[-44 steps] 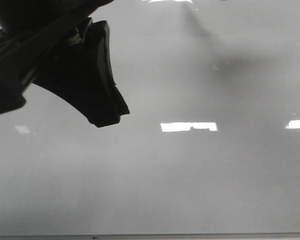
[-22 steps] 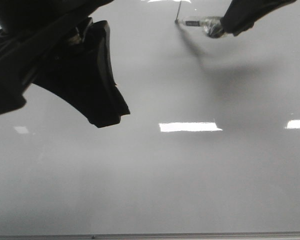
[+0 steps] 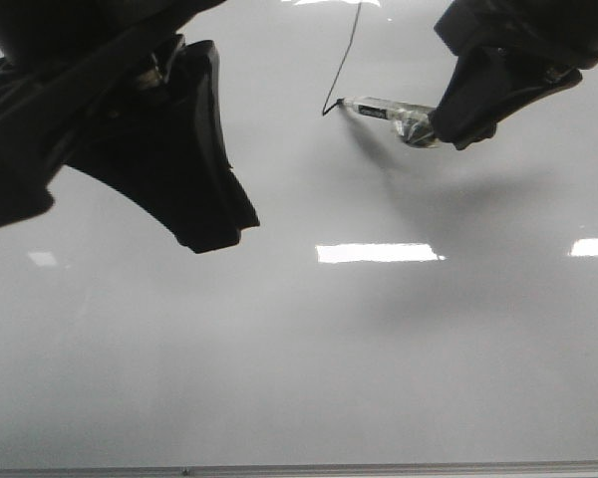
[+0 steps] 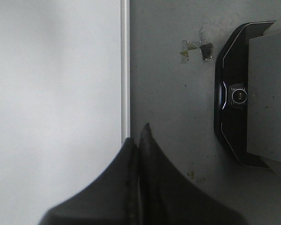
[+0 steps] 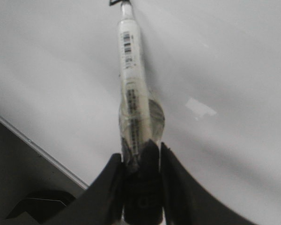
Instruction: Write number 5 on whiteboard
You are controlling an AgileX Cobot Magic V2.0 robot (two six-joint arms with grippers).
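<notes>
The whiteboard [image 3: 309, 368] is a glossy pale grey board filling the front view; it also shows in the left wrist view [image 4: 51, 93] and the right wrist view [image 5: 225, 56]. A thin black marker line [image 3: 344, 60] runs down from the top edge to a small hook; only this stroke of the number 5 shows. My right gripper [image 3: 448, 119] is shut on a white marker [image 3: 384, 108], also seen in the right wrist view [image 5: 131, 84], with its tip on the end of the line. My left gripper [image 3: 214, 234] is shut and empty at the left, above the board.
The board's thin metal edge strip [image 3: 379, 466] runs along the near side and shows in the left wrist view [image 4: 125, 70]. Beyond it lies a grey table surface [image 4: 173, 93] with a black device [image 4: 239, 93] and tape scraps [image 4: 196, 49]. Bright glare patches [image 3: 379, 253] sit mid-board.
My right gripper has come in from the top right and moved down and left with the marker, drawing a black line downward. The left gripper has not moved.
</notes>
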